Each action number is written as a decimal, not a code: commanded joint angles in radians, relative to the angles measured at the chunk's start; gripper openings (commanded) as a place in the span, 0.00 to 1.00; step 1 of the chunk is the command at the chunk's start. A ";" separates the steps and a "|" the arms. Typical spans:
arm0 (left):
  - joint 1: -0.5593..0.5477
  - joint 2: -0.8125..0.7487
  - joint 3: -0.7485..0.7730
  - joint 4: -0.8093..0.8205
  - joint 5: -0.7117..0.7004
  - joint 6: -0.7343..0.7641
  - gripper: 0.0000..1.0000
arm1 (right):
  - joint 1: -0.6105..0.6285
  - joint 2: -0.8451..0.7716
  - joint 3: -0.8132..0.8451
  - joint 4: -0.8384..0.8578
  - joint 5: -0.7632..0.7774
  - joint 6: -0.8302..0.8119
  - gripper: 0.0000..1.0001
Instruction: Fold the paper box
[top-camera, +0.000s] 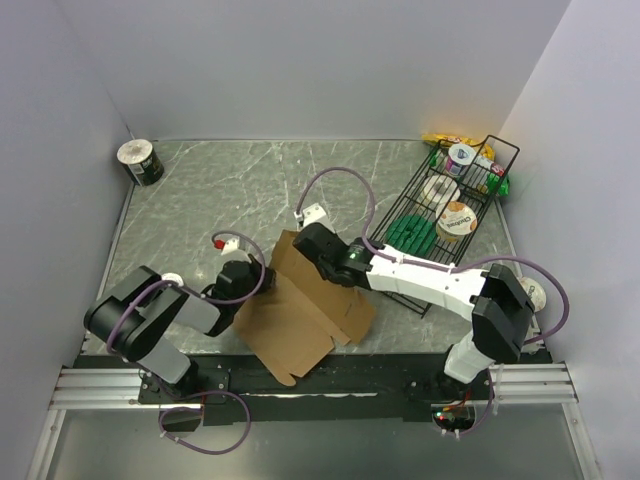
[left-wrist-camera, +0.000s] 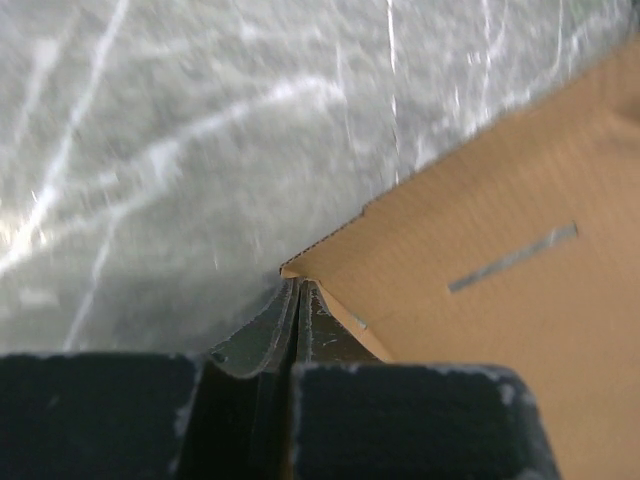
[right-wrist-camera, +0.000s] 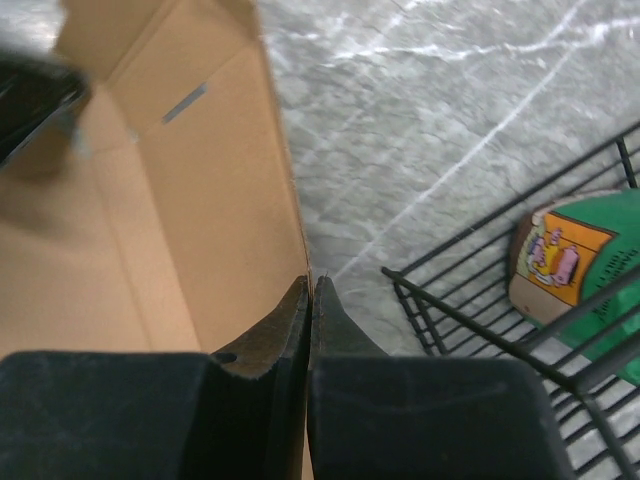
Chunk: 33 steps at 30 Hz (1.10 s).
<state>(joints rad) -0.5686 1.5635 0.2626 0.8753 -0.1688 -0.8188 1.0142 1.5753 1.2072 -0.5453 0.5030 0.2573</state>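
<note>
Cardboard, plain brown, makes up the paper box (top-camera: 300, 320). It lies half-opened at the near edge of the table (top-camera: 200, 190), with its nearest corner overhanging that edge. The left gripper (left-wrist-camera: 297, 292) is clamped on a corner of the sheet, fingers pressed together on the edge. The right gripper (right-wrist-camera: 311, 285) is likewise clamped on the raised wall panel at the far side of the box.

Likely faults:
- Both grips take only the thin rim. A sideways pull could slip the board out or tear it.
- If the arms draw apart, the panel may crease off its scored lines.
- If either grip is released, the overhanging corner may let the box slide off the table.

Beyond the box, the black wire basket (top-camera: 405, 195) stands just beside the right arm. A swing to that side could strike its wires. A can (top-camera: 140, 162) stands in the far left corner, well apart, and is no obstruction.
</note>
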 joint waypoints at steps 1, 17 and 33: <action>-0.076 -0.080 -0.052 0.152 0.149 0.039 0.01 | -0.042 0.026 0.063 0.145 -0.011 0.086 0.00; -0.129 -0.258 -0.164 0.143 0.061 0.099 0.01 | -0.098 0.063 0.121 0.044 0.055 0.125 0.00; -0.149 -0.192 -0.244 0.177 0.037 -0.048 0.01 | -0.115 0.032 0.101 0.044 0.051 0.114 0.00</action>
<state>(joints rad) -0.6933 1.3712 0.0681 1.0267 -0.1806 -0.7929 0.9199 1.6279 1.2739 -0.5980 0.4854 0.3180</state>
